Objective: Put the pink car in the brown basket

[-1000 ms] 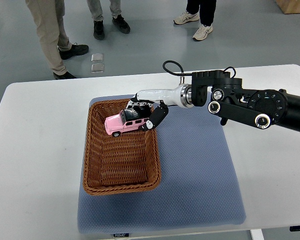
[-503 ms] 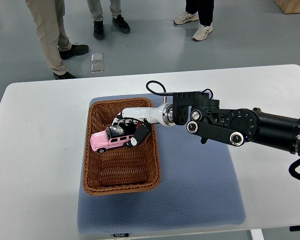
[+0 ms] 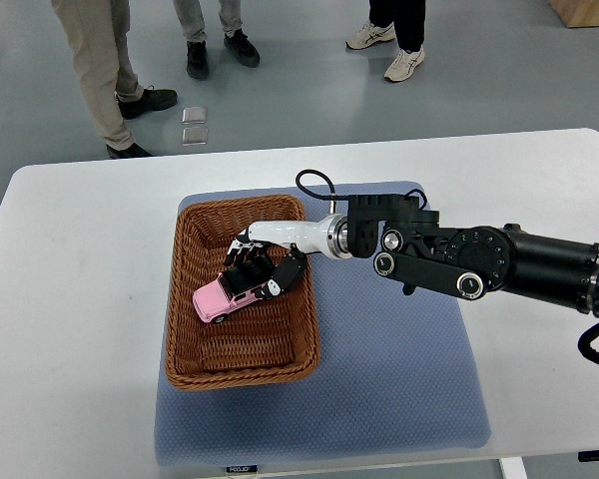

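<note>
Now the car (image 3: 223, 297) is down inside the basket (image 3: 242, 368), lower than half a second ago and tilted nose-left, apparently near or on the weave. Moving right, the right hand (image 3: 263, 269) is clamped over its roof and rear, fingers curled around it, having dipped below the rim. Delivery looks all but done; letting go and lifting clear should finish it.

The right hand (image 3: 262, 267) covers the rear of the pink car (image 3: 223, 298); can't tell how firmly it's gripped; beyond it, three people (image 3: 100, 60) are cut off at the legs.
</note>
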You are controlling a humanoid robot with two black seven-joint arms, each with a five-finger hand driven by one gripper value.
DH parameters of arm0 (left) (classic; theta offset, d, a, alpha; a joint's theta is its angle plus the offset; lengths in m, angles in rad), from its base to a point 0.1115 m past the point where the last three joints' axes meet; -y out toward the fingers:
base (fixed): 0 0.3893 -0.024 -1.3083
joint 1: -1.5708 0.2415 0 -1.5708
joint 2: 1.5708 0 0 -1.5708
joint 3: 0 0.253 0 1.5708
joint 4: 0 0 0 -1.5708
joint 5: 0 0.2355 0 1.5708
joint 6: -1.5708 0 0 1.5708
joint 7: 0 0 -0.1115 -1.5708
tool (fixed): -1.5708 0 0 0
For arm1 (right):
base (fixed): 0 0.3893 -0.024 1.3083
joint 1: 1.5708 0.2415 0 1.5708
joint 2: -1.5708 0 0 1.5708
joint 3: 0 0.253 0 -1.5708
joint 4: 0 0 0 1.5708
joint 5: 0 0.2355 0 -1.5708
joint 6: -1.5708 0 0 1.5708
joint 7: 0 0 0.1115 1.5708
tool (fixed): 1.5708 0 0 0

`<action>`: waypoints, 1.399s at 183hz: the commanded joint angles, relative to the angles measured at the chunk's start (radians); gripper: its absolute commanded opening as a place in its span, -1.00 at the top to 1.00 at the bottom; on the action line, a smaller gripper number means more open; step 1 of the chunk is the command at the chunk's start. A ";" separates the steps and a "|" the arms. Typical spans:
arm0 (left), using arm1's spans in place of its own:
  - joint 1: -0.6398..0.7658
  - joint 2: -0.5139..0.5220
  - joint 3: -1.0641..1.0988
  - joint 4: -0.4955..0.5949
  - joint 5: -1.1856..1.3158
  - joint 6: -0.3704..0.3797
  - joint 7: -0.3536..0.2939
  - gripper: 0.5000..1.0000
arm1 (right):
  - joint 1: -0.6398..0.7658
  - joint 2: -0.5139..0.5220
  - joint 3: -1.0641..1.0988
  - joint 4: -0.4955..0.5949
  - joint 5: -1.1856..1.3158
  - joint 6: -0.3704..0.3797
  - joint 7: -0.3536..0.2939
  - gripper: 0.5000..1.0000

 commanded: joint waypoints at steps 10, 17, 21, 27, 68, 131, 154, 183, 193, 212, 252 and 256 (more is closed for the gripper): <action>0.000 0.000 0.000 0.001 0.000 0.000 0.000 -1.00 | 0.001 -0.008 0.013 0.000 0.003 -0.001 0.000 -0.42; 0.000 0.000 0.000 0.001 0.000 0.000 0.000 -1.00 | 0.003 -0.014 0.031 0.000 0.008 -0.004 0.000 -0.43; 0.000 0.000 0.000 0.001 0.000 0.000 0.000 -1.00 | 0.004 -0.017 0.053 0.001 0.011 -0.006 0.000 -0.43; -0.001 0.000 0.000 0.001 0.000 0.000 0.000 -1.00 | 0.004 -0.022 0.094 0.000 0.019 -0.008 0.000 -0.43; 0.000 0.000 0.000 0.001 0.000 0.000 0.000 -1.00 | -0.037 -0.103 0.355 0.003 0.195 0.002 0.000 -0.51; 0.000 0.000 0.000 0.001 0.000 0.000 0.000 -1.00 | -0.339 -0.114 0.852 0.000 0.611 0.009 0.000 -0.64; -0.001 0.000 0.000 0.002 0.000 0.000 0.000 -1.00 | -0.422 -0.108 0.923 -0.017 0.747 0.009 0.006 -0.65; -0.001 0.000 0.000 0.002 0.000 0.000 0.002 -1.00 | -0.454 -0.109 0.929 -0.080 0.889 0.015 0.098 -0.65; 0.000 0.000 0.000 0.002 0.000 0.000 0.000 -1.00 | -0.462 -0.112 0.929 -0.099 0.938 0.032 0.124 -0.65; 0.000 0.000 0.000 0.001 0.000 0.000 0.002 -1.00 | -0.471 -0.115 0.930 -0.140 1.014 0.100 0.158 -0.65; 0.000 0.000 0.000 0.002 0.000 0.000 0.000 -1.00 | -0.476 -0.109 0.929 -0.212 1.056 0.167 0.180 -0.65; 0.000 0.000 0.000 0.002 0.000 0.000 0.002 -1.00 | -0.476 -0.109 0.929 -0.215 1.056 0.167 0.180 -0.65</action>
